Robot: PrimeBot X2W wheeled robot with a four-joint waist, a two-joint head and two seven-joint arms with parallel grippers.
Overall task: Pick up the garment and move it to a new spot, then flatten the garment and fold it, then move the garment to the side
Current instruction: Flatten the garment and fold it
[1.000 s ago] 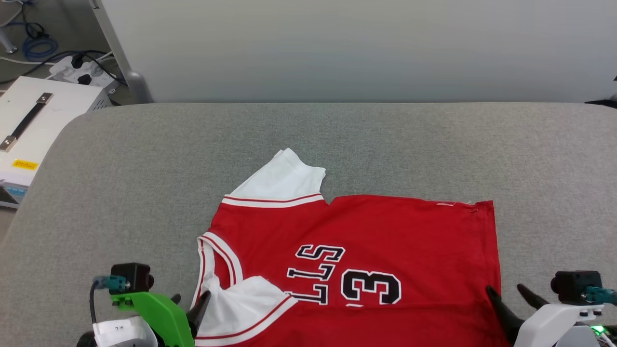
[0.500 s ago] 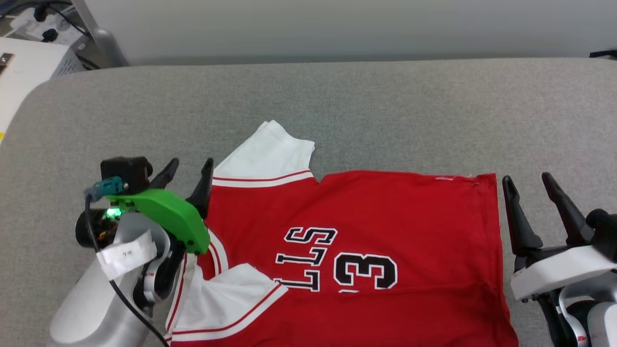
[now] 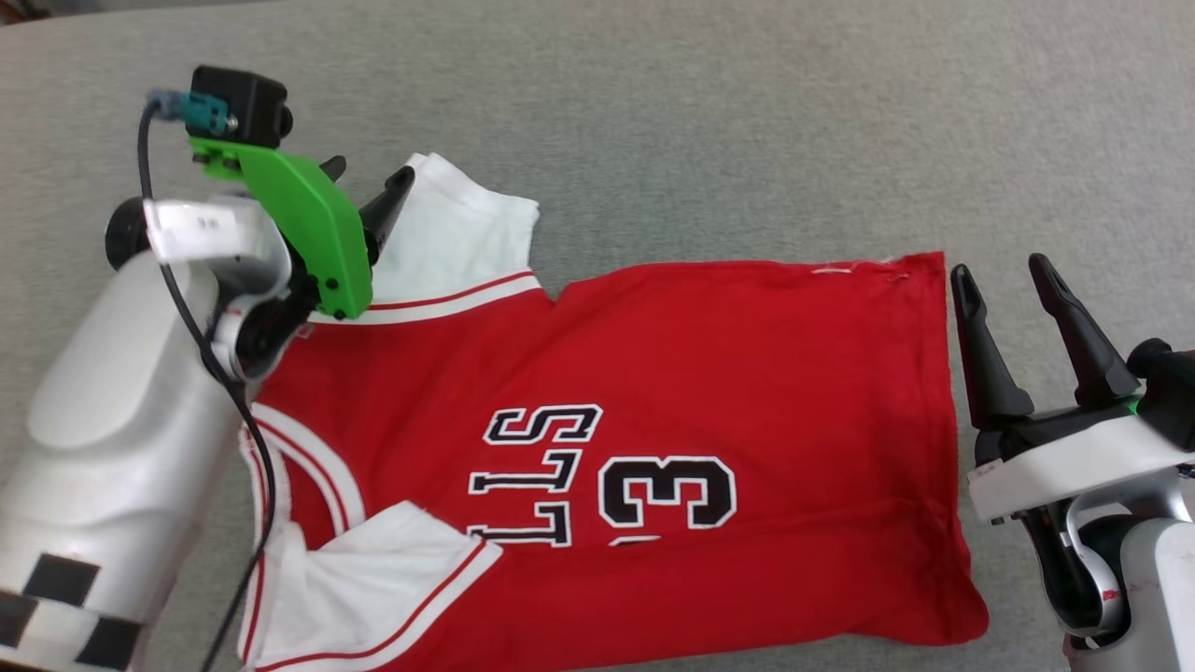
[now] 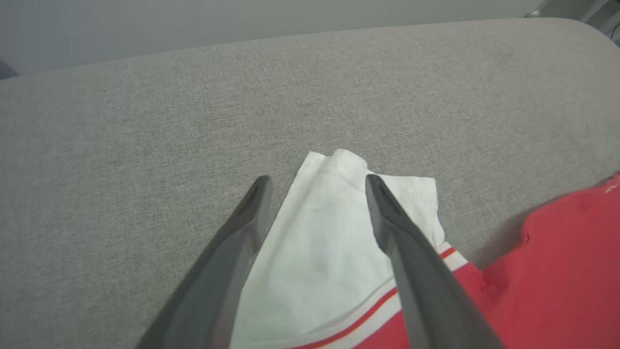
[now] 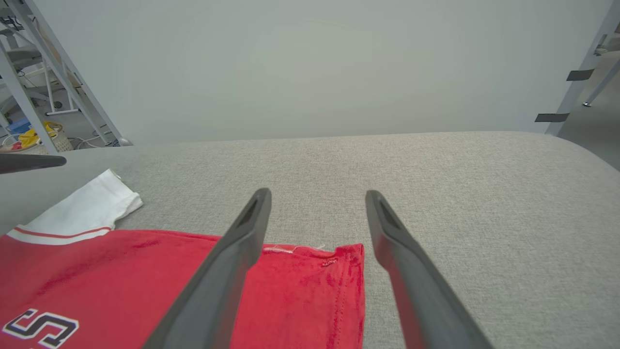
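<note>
Grey tabletop (image 3: 747,112). Garment (image 3: 709,373) partly folded mid-surface, lettering up, near sleeve (image 3: 373,569) tucked over at 7 o'clock. Left pincer (image 3: 370,173) released, poised over far sleeve (image 3: 457,233), 11 o'clock; right pincer (image 3: 1001,271) released beside hem corner (image 3: 920,271), 3 o'clock. Likely: relocating, flattening done; rest of fold and side-move remain.

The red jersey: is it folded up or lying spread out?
Partly folded: the jersey lies with its near side turned over, front up, far sleeve out. The near sleeve is folded over the lettering.
</note>
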